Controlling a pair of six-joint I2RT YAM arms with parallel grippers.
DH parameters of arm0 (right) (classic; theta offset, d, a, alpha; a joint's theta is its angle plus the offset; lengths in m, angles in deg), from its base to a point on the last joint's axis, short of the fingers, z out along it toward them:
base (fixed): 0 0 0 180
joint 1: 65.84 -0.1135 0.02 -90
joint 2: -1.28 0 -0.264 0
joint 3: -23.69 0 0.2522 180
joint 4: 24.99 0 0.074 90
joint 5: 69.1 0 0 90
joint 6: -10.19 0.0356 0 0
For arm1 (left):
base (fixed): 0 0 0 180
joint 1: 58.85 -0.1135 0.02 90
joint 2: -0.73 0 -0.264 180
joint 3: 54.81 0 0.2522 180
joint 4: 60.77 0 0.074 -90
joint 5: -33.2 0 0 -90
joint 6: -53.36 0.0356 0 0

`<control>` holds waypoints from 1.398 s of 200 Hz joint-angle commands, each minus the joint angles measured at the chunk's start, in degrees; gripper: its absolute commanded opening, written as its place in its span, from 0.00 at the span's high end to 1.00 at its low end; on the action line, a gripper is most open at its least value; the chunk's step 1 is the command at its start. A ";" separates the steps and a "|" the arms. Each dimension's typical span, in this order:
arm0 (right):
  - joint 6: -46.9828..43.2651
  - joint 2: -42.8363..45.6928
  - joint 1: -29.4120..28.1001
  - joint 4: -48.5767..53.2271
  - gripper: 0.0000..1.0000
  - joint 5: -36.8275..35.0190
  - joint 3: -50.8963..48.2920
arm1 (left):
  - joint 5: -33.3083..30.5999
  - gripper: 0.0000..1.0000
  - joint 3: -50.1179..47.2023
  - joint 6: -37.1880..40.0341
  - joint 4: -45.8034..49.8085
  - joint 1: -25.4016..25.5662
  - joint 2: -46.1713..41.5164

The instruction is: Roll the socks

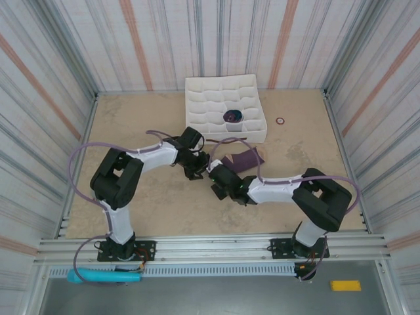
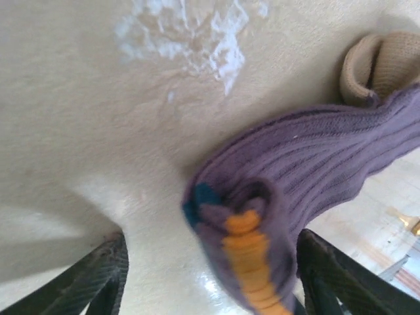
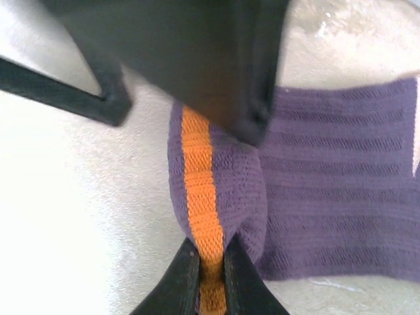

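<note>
A purple ribbed sock (image 2: 315, 164) runs from the right edge to lower centre, its curled end showing orange and teal. The left gripper's (image 2: 210, 275) 2 fingers (image 2: 98, 275) stand wide apart at the bottom. A white scuff (image 2: 197, 33) marks the table (image 2: 79, 131) near the top.

Socks (image 1: 241, 159) on table (image 1: 131, 131), before tray (image 1: 226, 108)

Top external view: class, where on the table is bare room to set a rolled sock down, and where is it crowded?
Free: the table's far-left corner, between the left wall and the white tray; the near strip before the arms' bases. Crowded: centre, where the left gripper and right gripper meet the purple sock.
</note>
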State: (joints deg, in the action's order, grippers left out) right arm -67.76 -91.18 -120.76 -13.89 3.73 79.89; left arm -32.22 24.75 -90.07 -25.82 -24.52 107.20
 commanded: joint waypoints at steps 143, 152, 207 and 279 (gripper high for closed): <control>20.18 -6.91 21.95 -0.01 1.00 48.82 -5.25 | -2.07 0.28 -10.90 1.21 -14.12 -0.05 -10.62; 21.37 -7.24 22.92 -0.54 1.00 50.48 -5.49 | -2.17 0.30 -11.20 1.18 -14.70 -0.06 -10.59; 29.18 -9.67 28.46 -3.94 1.00 58.78 -6.63 | -1.32 0.41 -11.09 1.22 -17.10 0.65 -8.46; 33.84 -12.19 31.06 -4.44 1.00 61.42 -6.40 | -1.83 0.50 -9.90 1.05 -18.91 2.68 -5.60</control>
State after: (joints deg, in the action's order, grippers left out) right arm -37.57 -99.79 -90.51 -24.79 67.53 75.32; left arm -33.32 13.91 -89.79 -44.13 -22.64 100.56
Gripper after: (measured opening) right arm 0.110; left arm 0.520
